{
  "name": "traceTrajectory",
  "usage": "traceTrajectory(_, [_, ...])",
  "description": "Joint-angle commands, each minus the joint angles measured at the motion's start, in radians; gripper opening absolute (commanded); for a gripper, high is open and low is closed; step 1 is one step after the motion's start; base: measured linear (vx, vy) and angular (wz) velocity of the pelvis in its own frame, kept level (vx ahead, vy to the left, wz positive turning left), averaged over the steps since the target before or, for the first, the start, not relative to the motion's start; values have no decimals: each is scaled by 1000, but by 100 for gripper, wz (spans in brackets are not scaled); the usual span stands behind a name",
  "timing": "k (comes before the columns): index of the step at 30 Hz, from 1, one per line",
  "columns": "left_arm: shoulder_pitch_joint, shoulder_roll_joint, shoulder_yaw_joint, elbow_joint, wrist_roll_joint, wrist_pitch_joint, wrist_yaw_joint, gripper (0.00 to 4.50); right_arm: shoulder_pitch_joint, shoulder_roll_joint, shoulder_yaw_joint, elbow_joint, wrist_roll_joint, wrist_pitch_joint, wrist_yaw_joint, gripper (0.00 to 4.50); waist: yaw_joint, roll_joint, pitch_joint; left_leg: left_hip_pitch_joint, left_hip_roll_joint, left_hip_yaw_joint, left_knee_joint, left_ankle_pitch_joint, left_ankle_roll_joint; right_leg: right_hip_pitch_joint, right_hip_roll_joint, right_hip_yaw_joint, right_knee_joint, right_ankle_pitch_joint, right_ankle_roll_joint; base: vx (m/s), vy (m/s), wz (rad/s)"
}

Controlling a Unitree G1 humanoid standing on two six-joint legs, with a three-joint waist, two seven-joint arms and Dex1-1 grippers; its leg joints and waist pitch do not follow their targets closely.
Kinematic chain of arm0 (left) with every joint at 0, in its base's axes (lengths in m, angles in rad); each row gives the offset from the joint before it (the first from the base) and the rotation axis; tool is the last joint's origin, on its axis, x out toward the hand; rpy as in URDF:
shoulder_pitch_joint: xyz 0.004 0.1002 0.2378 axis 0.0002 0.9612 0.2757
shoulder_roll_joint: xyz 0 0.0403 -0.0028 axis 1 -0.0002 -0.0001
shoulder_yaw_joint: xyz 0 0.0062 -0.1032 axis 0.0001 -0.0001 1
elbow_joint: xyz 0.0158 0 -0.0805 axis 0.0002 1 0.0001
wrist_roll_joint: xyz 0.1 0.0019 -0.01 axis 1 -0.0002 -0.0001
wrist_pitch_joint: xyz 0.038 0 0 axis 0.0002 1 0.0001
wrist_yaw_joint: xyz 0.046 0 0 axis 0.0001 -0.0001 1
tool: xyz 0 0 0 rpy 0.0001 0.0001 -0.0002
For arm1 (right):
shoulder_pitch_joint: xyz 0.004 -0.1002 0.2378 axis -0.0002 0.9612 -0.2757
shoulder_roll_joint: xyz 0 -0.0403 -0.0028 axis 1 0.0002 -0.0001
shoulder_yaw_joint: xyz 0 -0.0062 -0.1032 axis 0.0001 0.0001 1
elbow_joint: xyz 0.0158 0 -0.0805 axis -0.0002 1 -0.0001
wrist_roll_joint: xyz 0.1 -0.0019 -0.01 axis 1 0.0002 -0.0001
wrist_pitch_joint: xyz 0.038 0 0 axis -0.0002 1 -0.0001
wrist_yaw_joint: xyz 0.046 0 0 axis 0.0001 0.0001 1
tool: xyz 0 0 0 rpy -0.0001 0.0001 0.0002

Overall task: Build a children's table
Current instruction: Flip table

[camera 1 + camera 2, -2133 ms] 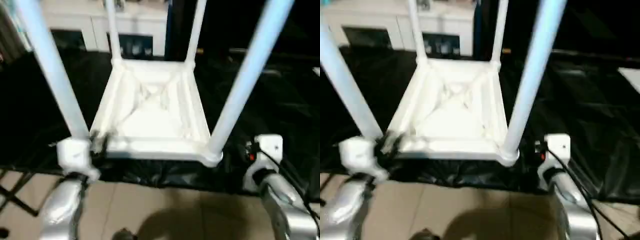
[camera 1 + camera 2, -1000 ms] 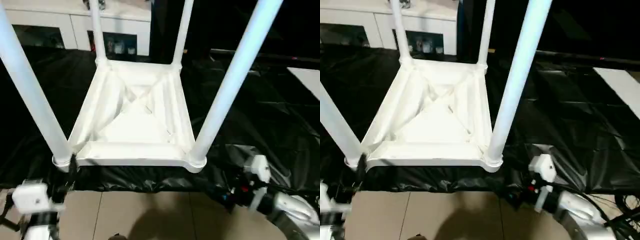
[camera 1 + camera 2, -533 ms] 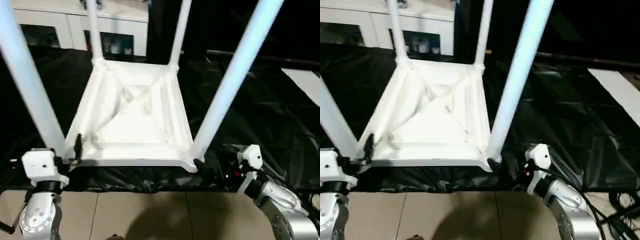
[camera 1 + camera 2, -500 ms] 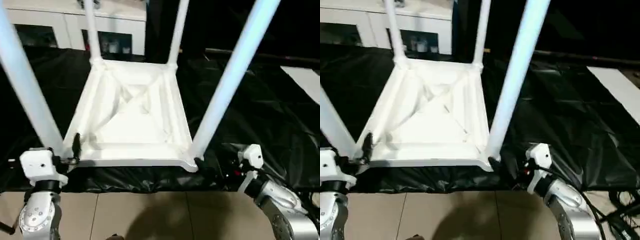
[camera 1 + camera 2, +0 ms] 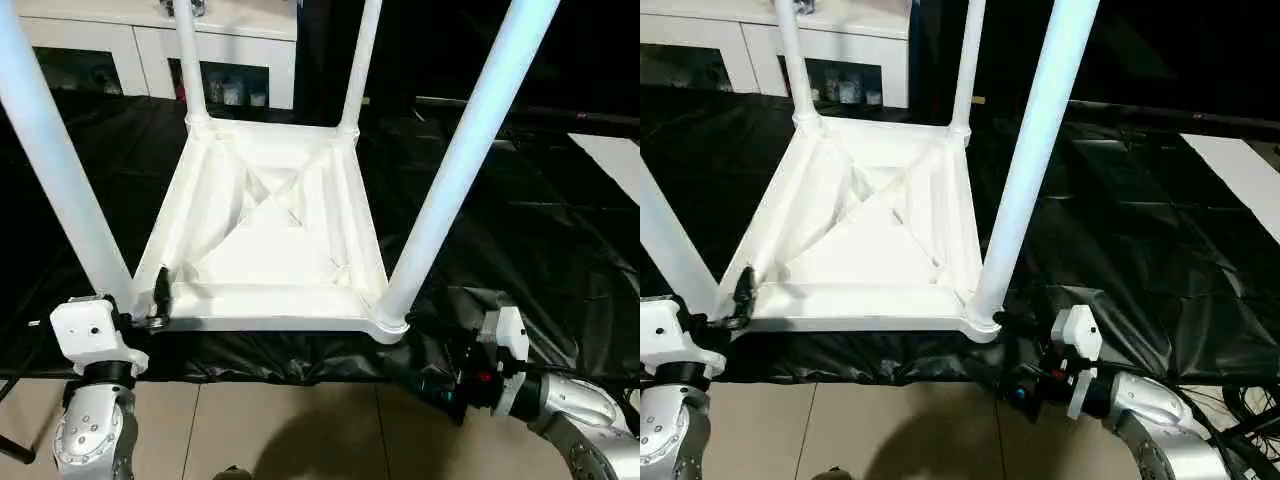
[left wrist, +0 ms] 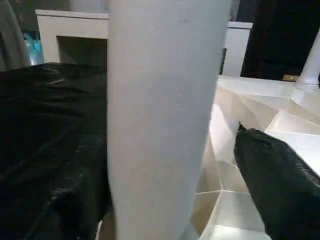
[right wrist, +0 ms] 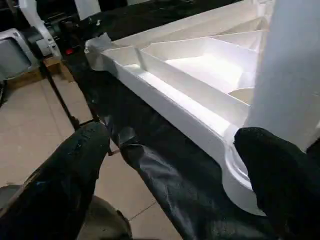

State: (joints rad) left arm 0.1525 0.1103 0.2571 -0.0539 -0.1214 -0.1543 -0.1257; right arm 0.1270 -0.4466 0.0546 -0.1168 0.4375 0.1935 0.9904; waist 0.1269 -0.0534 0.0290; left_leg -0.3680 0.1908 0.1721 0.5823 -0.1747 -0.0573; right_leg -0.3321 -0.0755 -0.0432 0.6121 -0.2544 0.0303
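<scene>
The children's table lies upside down on a black sheet, ribbed tabletop (image 5: 270,322) facing up, with four white legs standing in its corner sockets. My left gripper (image 5: 135,300) is at the near left corner, open. One black finger (image 6: 280,175) reaches over the rim inside the near left leg (image 6: 165,120), with a gap between them; its other finger is hidden. My right gripper (image 7: 172,137) is open, low in front of the near right corner (image 7: 240,165), just short of the near right leg (image 5: 460,160).
The black sheet (image 5: 520,220) covers a raised work table under the children's table and ends just in front of me above tan tiles (image 5: 300,430). A white cabinet with glass doors (image 5: 150,50) stands behind the table. Cables (image 5: 1250,400) lie at the near right.
My left gripper has shifted a little by the near left leg. My right gripper came close to the near right corner and is still there. The view has shifted.
</scene>
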Motion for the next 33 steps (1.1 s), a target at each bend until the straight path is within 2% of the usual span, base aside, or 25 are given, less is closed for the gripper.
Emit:
traceTrajectory(1, [-8,-1,-25,2,-3,33,-10,393,-10,-4,10,-15,-2,8,7,450,1,10,-23,20,52,-27,-90,-387,-19,-9,-66,40,-94,-213,-107,0,0,0])
traceTrajectory(4, [-9,-3,-18,-2,-24,70,-9,360,-33,6,31,4,-13,0,6,450,2,12,-24,19,51,-28,-90,-384,-24,-9,-65,39,-90,-191,-113,0,0,0])
traceTrajectory(5, [-9,-5,-13,-1,-32,75,-7,360,-38,5,38,7,-16,-4,6,450,4,11,-25,19,51,-27,-90,-381,-23,-9,-65,40,-91,-181,-114,0,0,0])
traceTrajectory(6, [-9,-4,-12,2,-38,76,-8,337,-42,7,46,9,-20,-5,3,450,7,6,-25,19,51,-26,-89,-370,-19,-8,-65,40,-90,-166,-114,0,0,0])
traceTrajectory(7, [-9,-3,-13,3,-39,76,-9,337,-44,8,49,8,-21,-5,2,450,13,9,-27,19,51,-26,-89,-353,-15,-7,-64,40,-87,-143,-114,0,0,0])
traceTrajectory(8, [-9,-1,-12,3,-41,77,-10,331,-46,12,52,9,-24,-4,-2,450,14,9,-26,19,52,-26,-88,-347,-14,-7,-64,40,-87,-132,-114,0,0,0])
traceTrajectory(9, [-9,0,-12,2,-43,79,-12,331,-49,18,56,10,-30,-4,-8,450,16,4,-27,16,50,-25,-87,-330,-9,-5,-64,40,-83,-115,-114,0,0,0])
traceTrajectory(10, [-9,3,-11,-3,-47,88,-15,327,-62,28,61,21,-36,-2,-16,450,17,6,-29,18,51,-24,-86,-318,-7,-6,-64,39,-82,-96,-116,0,0,0])
traceTrajectory(12, [-6,1,-12,-14,-59,105,-21,308,-92,42,69,74,-61,-26,-21,450,18,10,-27,19,51,-25,-88,-326,-10,-6,-64,39,-83,-101,-116,0,0,0])
traceTrajectory(15, [-6,-1,-17,-18,-69,115,-28,282,-105,47,73,121,-79,-57,-24,450,16,8,-25,21,51,-23,-89,-362,-26,-10,-66,40,-87,-149,-123,0,0,0])
traceTrajectory(16, [-10,-5,-19,-26,-92,128,-36,263,-111,53,75,146,-84,-70,-25,450,17,8,-24,21,51,-23,-90,-370,-28,-10,-67,40,-89,-162,-122,0,0,0])
traceTrajectory(17, [-13,-8,-20,-31,-108,137,-42,263,-114,57,76,160,-86,-77,-26,450,18,5,-25,21,50,-23,-90,-374,-31,-10,-68,40,-88,-175,-123,0,0,0])
traceTrajectory(20, [-16,-11,-19,-38,-128,149,-47,244,-118,62,78,176,-89,-85,-25,450,18,7,-25,20,51,-24,-91,-372,-30,-9,-65,41,-88,-159,-119,0,0,0])
traceTrajectory(21, [-26,-28,-13,-53,-181,182,-50,239,-124,68,76,207,-96,-106,-24,450,19,5,-26,19,51,-23,-90,-367,-31,-6,-69,41,-85,-154,-124,0,0,0])
traceTrajectory(23, [-45,-61,0,-84,-279,241,-46,233,-136,82,65,281,-105,-151,-24,450,18,6,-25,19,49,-22,-90,-354,-25,-9,-64,39,-86,-145,-132,0,0,0])
traceTrajectory(24, [-49,-68,4,-91,-300,252,-42,233,-138,84,63,296,-105,-157,-22,450,17,3,-26,16,49,-20,-89,-346,-22,-7,-67,40,-84,-146,-141,0,0,0])
traceTrajectory(25, [-66,-89,16,-116,-374,294,-26,233,-147,92,56,346,-106,-179,-16,450,17,-1,-28,15,51,-19,-86,-324,-13,-6,-68,40,-80,-135,-145,0,0,0])
traceTrajectory(26, [-80,-106,27,-137,-434,328,-13,233,-155,99,50,391,-106,-200,-10,450,16,1,-27,13,49,-19,-86,-312,-9,-5,-66,39,-82,-132,-147,0,0,0])
traceTrajectory(27, [-97,-119,33,-156,-474,348,5,233,-165,104,46,453,-109,-234,4,450,16,7,-26,13,47,-17,-85,-309,-4,-8,-66,40,-83,-135,-155,0,0,0])
traceTrajectory(28, [-110,-129,35,-168,-501,359,15,233,-176,105,43,511,-114,-265,20,450,12,7,-29,10,46,-16,-81,-300,-5,-4,-67,37,-80,-139,-166,0,0,0])
traceTrajectory(29, [-115,-132,34,-170,-506,361,19,233,-182,106,41,540,-117,-281,25,450,14,7,-29,13,45,-14,-79,-290,-2,-7,-66,38,-83,-136,-173,0,0,0])
traceTrajectory(30, [-133,-143,33,-174,-518,369,28,233,-206,108,33,654,-130,-339,44,450,17,5,-35,10,45,-11,-71,-248,3,-3,-66,40,-75,-77,-192,0,0,0])
traceTrajectory(31, [-139,-147,34,-174,-520,377,30,233,-217,110,28,702,-135,-365,51,450,19,6,-45,2,44,-10,-62,-173,13,3,-64,36,-61,30,-214,0,0,0])
traceTrajectory(32, [-142,-149,36,-174,-519,382,31,233,-223,112,26,729,-137,-379,54,450,21,3,-44,-3,43,-10,-60,-144,26,4,-59,34,-58,84,-212,0,0,0])
traceTrajectory(33, [-147,-151,24,-182,-512,392,28,229,-239,114,17,788,-138,-397,58,450,13,-8,-39,-8,42,-9,-60,-118,46,5,-53,30,-54,126,-207,0,0,0])
